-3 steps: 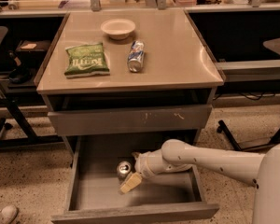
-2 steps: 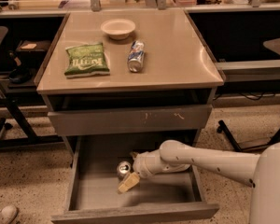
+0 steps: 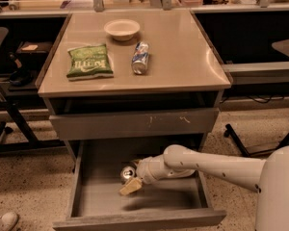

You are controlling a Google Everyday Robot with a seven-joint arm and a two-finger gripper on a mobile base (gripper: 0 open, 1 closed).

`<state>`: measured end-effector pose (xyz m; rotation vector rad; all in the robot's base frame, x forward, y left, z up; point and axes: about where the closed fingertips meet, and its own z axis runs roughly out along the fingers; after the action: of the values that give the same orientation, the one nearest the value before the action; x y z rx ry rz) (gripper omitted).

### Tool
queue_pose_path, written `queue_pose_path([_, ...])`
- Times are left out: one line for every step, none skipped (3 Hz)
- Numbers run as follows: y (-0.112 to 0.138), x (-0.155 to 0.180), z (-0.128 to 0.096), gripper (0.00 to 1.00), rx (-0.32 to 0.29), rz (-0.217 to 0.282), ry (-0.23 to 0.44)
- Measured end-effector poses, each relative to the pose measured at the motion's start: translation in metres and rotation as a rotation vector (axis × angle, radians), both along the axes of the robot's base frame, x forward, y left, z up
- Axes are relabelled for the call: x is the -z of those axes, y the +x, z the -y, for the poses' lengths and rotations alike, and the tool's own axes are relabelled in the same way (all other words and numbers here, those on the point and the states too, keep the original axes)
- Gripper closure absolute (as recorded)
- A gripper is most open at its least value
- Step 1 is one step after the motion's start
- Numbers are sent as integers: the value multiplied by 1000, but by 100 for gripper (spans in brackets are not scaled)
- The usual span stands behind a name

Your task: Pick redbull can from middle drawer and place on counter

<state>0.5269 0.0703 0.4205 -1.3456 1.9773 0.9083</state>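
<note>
The middle drawer (image 3: pixel 91 201) is pulled open below the counter (image 3: pixel 183 57). The redbull can (image 3: pixel 127 173), small and silvery with its shiny top showing, sits on the drawer floor near the middle. My gripper (image 3: pixel 133 181) is down inside the drawer, right against the can's right side, with the white arm (image 3: pixel 216 165) reaching in from the right. The gripper's finger hides part of the can's near side.
On the counter lie a green chip bag (image 3: pixel 89 61), a white bowl (image 3: pixel 122 29) and a blue-and-white can (image 3: pixel 140 58) on its side. A closed scratched drawer front (image 3: pixel 135 123) is above the open drawer. Chair legs (image 3: pixel 5 129) stand left, another base (image 3: pixel 241 138) right.
</note>
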Motion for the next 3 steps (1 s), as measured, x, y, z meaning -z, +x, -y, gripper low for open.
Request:
queue_pose_path([0,0,0,42,0,0,0])
queue_pose_path([0,0,0,65,0,0,0])
queue_pose_path([-4,-10,4,88,18,-22,28])
